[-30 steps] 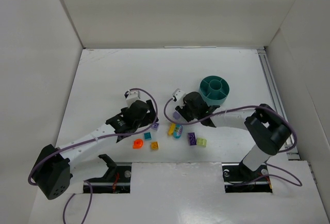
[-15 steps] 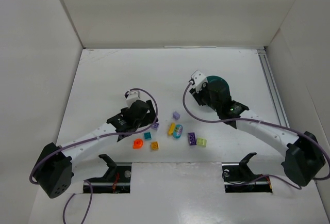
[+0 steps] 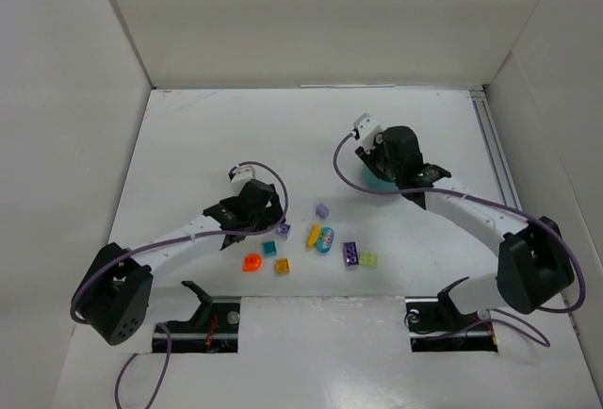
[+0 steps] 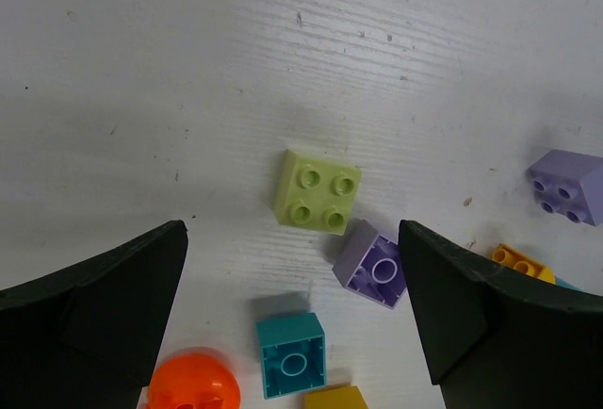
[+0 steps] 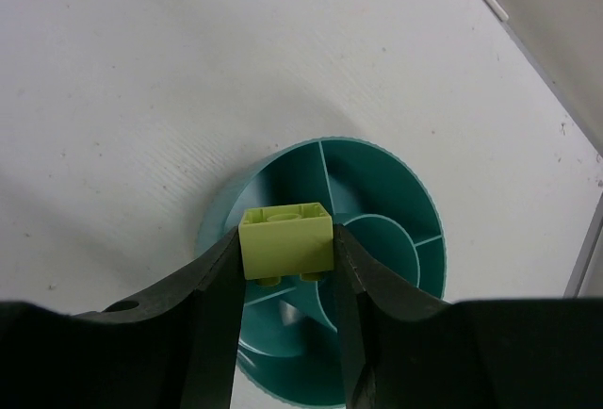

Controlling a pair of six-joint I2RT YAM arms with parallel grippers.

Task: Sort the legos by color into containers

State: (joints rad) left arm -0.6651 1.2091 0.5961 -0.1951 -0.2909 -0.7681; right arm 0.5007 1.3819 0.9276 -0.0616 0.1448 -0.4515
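legos (image 3: 350,253): 11 | teal cup (image 5: 386,183): 1 | arms (image 3: 179,244): 2

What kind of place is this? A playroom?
More likely a robot test bench: a white table boxed in by plain white walls, a left arm and right arm bolted at its edge, toy bricks laid out.

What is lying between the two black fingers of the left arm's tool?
The left wrist view shows five pieces between the open left tool fingers: a pale green brick, a purple brick, a teal brick, a yellow brick and a round orange piece.
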